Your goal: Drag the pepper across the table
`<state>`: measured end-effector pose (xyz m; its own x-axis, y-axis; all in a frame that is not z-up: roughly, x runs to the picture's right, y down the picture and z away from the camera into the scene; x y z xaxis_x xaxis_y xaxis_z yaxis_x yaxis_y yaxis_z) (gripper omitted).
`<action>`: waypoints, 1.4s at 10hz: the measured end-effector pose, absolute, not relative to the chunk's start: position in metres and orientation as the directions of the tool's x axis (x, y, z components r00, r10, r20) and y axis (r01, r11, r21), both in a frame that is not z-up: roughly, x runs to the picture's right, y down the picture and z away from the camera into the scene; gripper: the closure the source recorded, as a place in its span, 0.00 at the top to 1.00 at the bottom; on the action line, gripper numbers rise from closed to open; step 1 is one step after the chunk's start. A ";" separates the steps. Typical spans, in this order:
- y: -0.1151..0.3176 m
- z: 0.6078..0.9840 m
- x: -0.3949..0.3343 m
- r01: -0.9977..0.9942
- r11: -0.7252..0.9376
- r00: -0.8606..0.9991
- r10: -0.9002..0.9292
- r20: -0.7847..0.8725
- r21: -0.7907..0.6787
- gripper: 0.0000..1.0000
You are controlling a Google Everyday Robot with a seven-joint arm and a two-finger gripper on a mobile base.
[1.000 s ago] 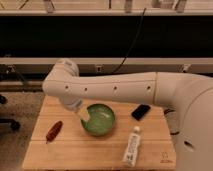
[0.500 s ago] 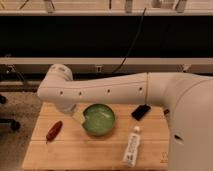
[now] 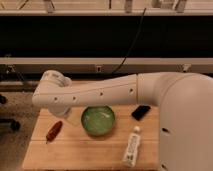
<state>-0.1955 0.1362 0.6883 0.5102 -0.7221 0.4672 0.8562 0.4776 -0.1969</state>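
Note:
The pepper [image 3: 54, 130] is small, dark red and tapered. It lies on the left part of the light wooden table [image 3: 75, 152], left of a green bowl. My white arm reaches in from the right, and its wrist end is over the table's back left corner. The gripper [image 3: 64, 111] hangs below that wrist, mostly hidden by the arm. It is above the pepper, a little to its right and behind it, and apart from it.
A green bowl [image 3: 98, 120] stands mid-table. A white bottle [image 3: 132, 146] lies at the front right. A small black object [image 3: 141, 112] lies at the back right. My robot body [image 3: 187, 125] fills the right side. A dark wall and rail run behind the table.
The arm's wrist end has swung left, from over the bowl's left edge to the table's back left corner, nearer the pepper. The pepper, bowl and bottle have not moved.

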 end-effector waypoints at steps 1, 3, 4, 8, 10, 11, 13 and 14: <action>0.141 0.694 -0.201 0.864 0.468 0.496 -0.725 0.477 -0.187 0.80; 0.150 0.706 -0.213 0.876 0.454 0.471 -0.734 0.489 -0.163 0.80; 0.153 0.710 -0.219 0.882 0.447 0.459 -0.737 0.496 -0.152 0.80; 0.170 0.727 -0.232 0.900 0.419 0.417 -0.741 0.527 -0.122 0.80; 0.179 0.736 -0.245 0.911 0.400 0.387 -0.743 0.546 -0.101 0.80; 0.182 0.740 -0.246 0.912 0.398 0.384 -0.742 0.550 -0.100 0.80; 0.191 0.751 -0.247 0.916 0.389 0.375 -0.741 0.557 -0.098 0.80; 0.196 0.755 -0.250 0.919 0.382 0.368 -0.741 0.562 -0.098 0.80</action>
<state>-0.2497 0.1960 0.7554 0.3684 -0.7405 0.5620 0.9187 0.3825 -0.0983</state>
